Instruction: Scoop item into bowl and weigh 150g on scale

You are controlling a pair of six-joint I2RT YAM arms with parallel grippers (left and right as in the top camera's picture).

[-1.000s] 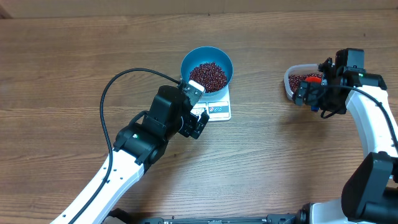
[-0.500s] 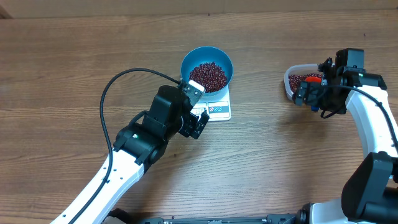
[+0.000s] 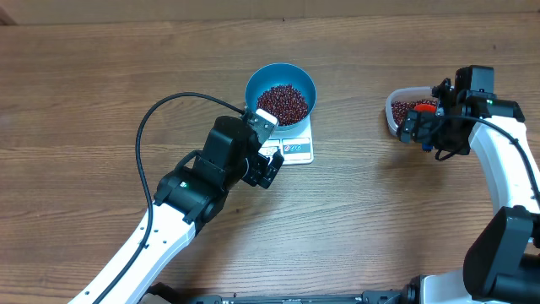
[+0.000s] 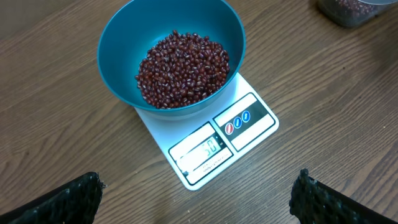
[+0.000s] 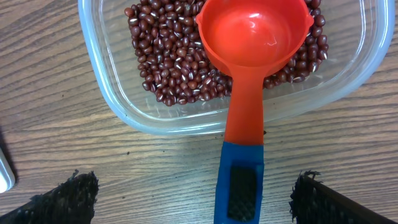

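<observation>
Brown wooden table (image 3: 101,76) filled the overhead view, and the blue bowl (image 3: 281,93) stood on the white scale (image 3: 297,150) near the middle, with the dark red beans (image 3: 283,103) heaped inside it. Just beside the scale, on its near left corner, hung the left gripper (image 3: 268,167). Well apart to the right, the right gripper (image 3: 419,131) hovered at the near edge of a clear plastic tub (image 3: 393,108), in which a bit of an orange-red scoop (image 3: 426,107) was seen. From the left wrist camera, the bowl sat on the far part of the scale, and the display window (image 4: 202,151) with lit digits stayed uncovered on the near edge; I could not read the digits surely. Both dark fingertips (image 4: 68,200) stood wide apart at the lower corners, with only bare table between them, so this tool was open and held nothing. From the right wrist camera, the scoop lay empty with its cup on more beans in the tub, and its blue handle (image 5: 239,183) reached over the rim toward the camera. It lay between the right fingers (image 5: 326,202), which were spread wide and did not touch it.
</observation>
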